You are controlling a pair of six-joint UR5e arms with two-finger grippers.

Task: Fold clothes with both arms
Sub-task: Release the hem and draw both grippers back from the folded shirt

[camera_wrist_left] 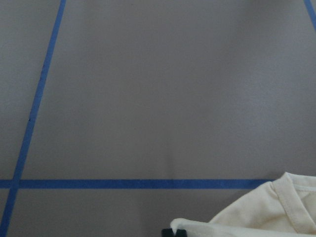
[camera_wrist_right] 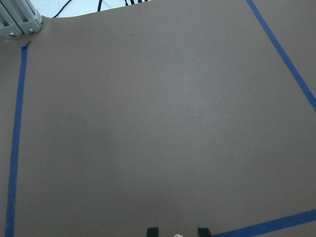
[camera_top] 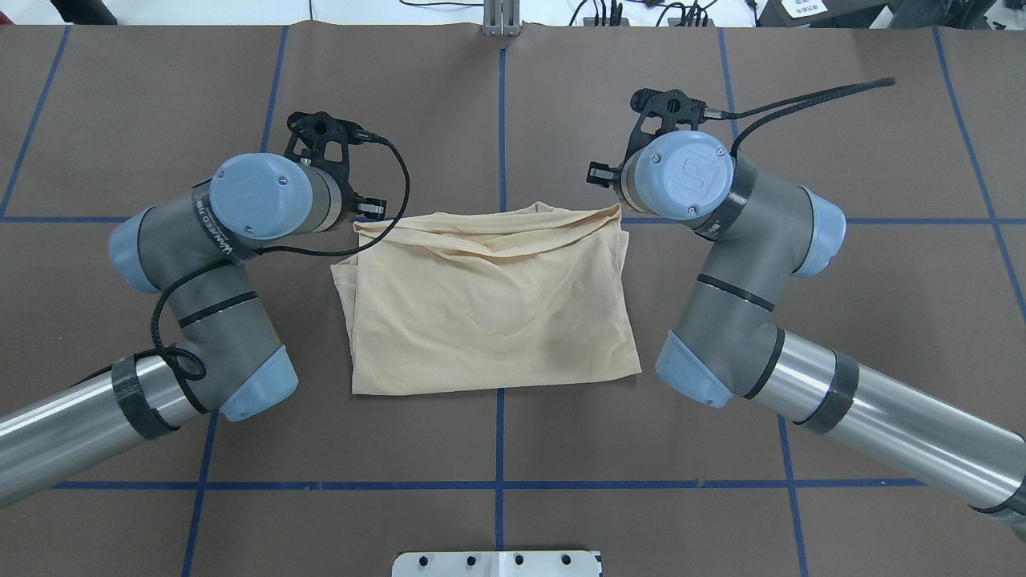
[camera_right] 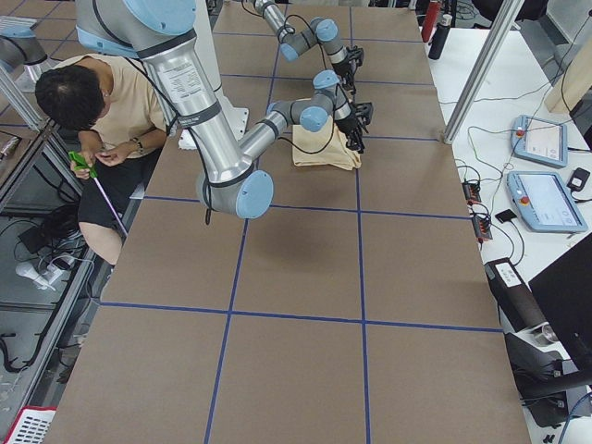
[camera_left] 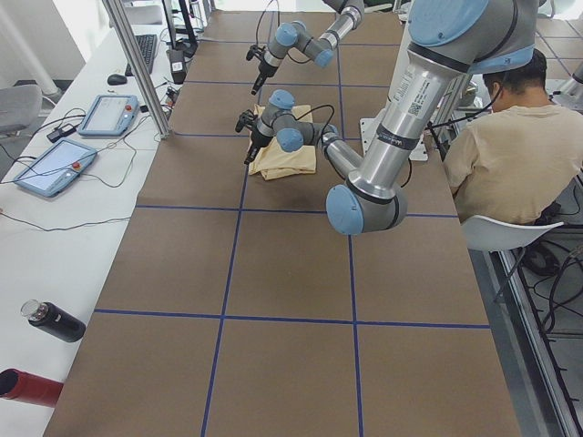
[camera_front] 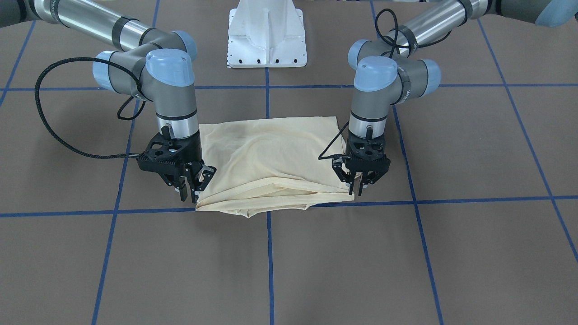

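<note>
The pale cream T-shirt (camera_front: 271, 158) lies folded into a rough rectangle at mid-table (camera_top: 489, 312), with no print showing. Both arms hang over its two corners on the side away from the robot. My left gripper (camera_front: 356, 189) points down at one corner. In the left wrist view its dark tips (camera_wrist_left: 175, 232) sit close together by the shirt's hem (camera_wrist_left: 266, 212), but it is slightly open and holds no cloth. At the other corner, my right gripper (camera_front: 189, 195) has its fingers (camera_wrist_right: 153, 231) apart, with a sliver of cloth between them.
The white pedestal base (camera_front: 266, 36) stands behind the shirt. Blue tape lines (camera_top: 500, 485) grid the brown table. A seated person (camera_left: 510, 155) is beside the table. Tablets (camera_left: 55, 168) and bottles (camera_left: 55, 320) lie on the side bench.
</note>
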